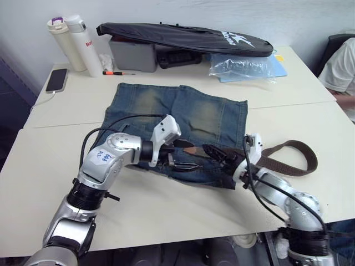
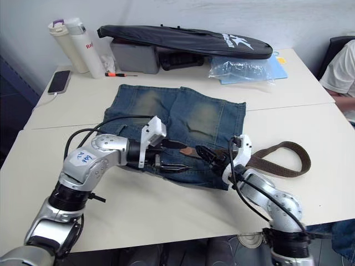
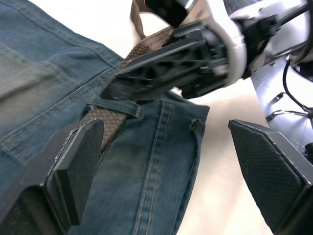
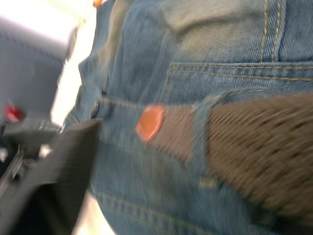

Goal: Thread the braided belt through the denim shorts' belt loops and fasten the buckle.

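left gripper (image 3: 166,161) open by belt (image 3: 105,125) in 1 loop (image 3: 115,106).

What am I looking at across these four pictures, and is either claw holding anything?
A two-armed robot works at a white table. Two pictures come from its head; two come from cameras on its wrists. The denim shorts lie flat, and the braided belt trails off to the robot's right. Its tip has passed under one of the belt loops. The left gripper is open over the waistband, holding nothing. The right gripper sits over the belt beside that loop; it is opening, not gripping. Behind lie a black bag, bottles and a phone.
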Available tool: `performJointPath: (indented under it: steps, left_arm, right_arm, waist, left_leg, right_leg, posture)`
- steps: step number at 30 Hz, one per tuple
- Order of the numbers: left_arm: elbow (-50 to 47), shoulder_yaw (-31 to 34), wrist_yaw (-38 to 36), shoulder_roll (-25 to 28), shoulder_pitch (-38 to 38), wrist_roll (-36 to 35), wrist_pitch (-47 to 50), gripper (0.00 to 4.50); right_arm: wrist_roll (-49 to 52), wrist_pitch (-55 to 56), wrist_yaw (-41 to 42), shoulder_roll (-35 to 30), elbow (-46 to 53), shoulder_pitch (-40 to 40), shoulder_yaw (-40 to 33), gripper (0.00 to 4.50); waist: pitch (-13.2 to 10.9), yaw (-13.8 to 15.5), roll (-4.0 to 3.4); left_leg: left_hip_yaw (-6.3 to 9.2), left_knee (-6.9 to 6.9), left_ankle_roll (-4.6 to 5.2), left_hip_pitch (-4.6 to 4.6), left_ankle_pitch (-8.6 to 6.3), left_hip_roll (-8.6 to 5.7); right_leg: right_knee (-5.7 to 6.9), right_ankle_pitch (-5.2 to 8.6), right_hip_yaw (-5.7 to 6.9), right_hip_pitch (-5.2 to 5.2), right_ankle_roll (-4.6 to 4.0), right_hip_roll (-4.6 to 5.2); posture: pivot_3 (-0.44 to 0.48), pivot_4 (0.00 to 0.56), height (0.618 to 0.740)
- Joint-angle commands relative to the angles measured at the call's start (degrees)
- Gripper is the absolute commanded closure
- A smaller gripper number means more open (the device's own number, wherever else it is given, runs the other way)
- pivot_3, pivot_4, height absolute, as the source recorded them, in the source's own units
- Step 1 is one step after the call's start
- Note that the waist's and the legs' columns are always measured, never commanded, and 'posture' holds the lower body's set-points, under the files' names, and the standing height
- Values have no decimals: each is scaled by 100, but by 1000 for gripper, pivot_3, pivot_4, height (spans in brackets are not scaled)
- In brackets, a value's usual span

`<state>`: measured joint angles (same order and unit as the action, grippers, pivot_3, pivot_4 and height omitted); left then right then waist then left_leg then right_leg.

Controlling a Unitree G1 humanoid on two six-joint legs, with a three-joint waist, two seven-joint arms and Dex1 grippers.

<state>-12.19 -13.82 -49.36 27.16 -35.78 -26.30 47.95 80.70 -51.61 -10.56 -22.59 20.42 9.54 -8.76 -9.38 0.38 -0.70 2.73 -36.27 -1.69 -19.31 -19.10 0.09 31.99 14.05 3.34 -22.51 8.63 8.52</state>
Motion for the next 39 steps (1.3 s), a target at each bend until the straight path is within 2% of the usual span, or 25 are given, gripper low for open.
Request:
performJointPath:
  steps: [1,7,13,17,22,23,25,27,30,32,36,38,39]
  left_arm:
    - [42,64,-1,6,-154,60,-114,0]
    - [180,17,-52,-73,-222,113,-264,0]
    - [213,-6,-62,-136,-225,135,-323,0]
    - [243,8,-91,-148,-225,147,-357,0]
    - [241,177,-182,51,-183,140,-373,0]
    - [219,226,-238,139,-153,119,-380,0]
    - [151,316,-398,375,-66,62,-395,0]
    - [105,403,-564,600,11,14,-414,0]
    - [68,502,-801,901,75,-29,-449,0]
    - [39,547,-947,1084,95,-48,-471,0]
    - [43,615,-1018,1240,97,-48,-477,0]
    - [14,658,-1048,1302,126,-72,-464,0]
    - [-9,670,-1064,1325,150,-87,-454,0]
  right_arm:
    - [348,-299,-55,-474,341,-275,-259,18]
    - [791,-408,-70,-930,445,-803,-455,18]
    - [1339,-569,-7,-1303,705,-1071,-292,18]
    - [1502,-717,385,-1761,1002,-1140,-238,18]
    - [1560,-521,1200,-2307,1538,-763,-615,18]
    - [1294,-480,1340,-2432,1631,-653,-615,18]
    - [144,-438,1805,-2876,1930,-412,-303,18]
    - [-1147,-211,2475,-3400,2240,-176,272,18]
    - [-2254,16,3172,-3760,2475,219,1097,18]
    - [-2630,-163,3430,-4012,2502,356,1423,18]
    - [-3238,-226,3915,-4484,2337,370,1547,18]
    - [-3351,-66,4036,-4304,2201,480,1429,18]
    - [-3666,92,4182,-4300,2215,607,1643,18]
  waist:
    - [0,14,0]
    - [-1,62,5]
    - [-1,95,6]
    - [-2,96,7]
    - [-4,93,10]
    - [-6,90,14]
    - [-6,92,13]
    - [-4,91,9]
    - [-9,95,17]
    - [-9,114,18]
    - [-7,118,16]
    - [-9,110,30]
    - [-9,107,31]
  left_leg:
    - [0,1,0,-1,0,0]
    - [-3,6,2,-5,-1,0]
    - [-3,4,3,-2,-2,1]
    - [-5,0,3,-4,-2,1]
    - [-4,0,4,-6,-2,1]
    - [-4,0,4,-5,-3,1]
    - [-4,0,4,-5,-2,1]
    - [-4,1,4,-6,-3,1]
    - [-4,5,3,-8,-2,1]
    - [-2,6,-1,-12,-2,1]
    - [-2,3,-28,-26,8,-1]
    - [-4,3,-26,-28,6,-6]
    - [-4,5,-25,-27,6,-4]
  right_leg:
    - [0,0,1,0,0,0]
    - [-11,0,2,0,0,0]
    - [-26,1,3,-1,-2,-1]
    - [-28,2,2,-1,-4,0]
    - [-31,2,2,-2,-3,-1]
    - [-30,2,2,-2,-3,-1]
    - [-27,2,3,-5,-3,-2]
    - [-29,3,4,-6,-5,-2]
    - [-36,4,7,-8,-5,-2]
    - [-38,3,8,-9,-4,-1]
    - [-40,0,10,-5,-1,1]
    - [-43,0,9,-5,0,4]
    - [-43,0,11,-5,0,3]
  posture:
    - [0,150,740]
    - [0,150,740]
    - [0,150,740]
    - [0,150,740]
    - [0,150,740]
    - [0,150,740]
    - [0,150,740]
    - [0,150,740]
    - [0,150,740]
    - [0,150,740]
    - [0,150,740]
    - [0,150,740]
    - [0,150,740]
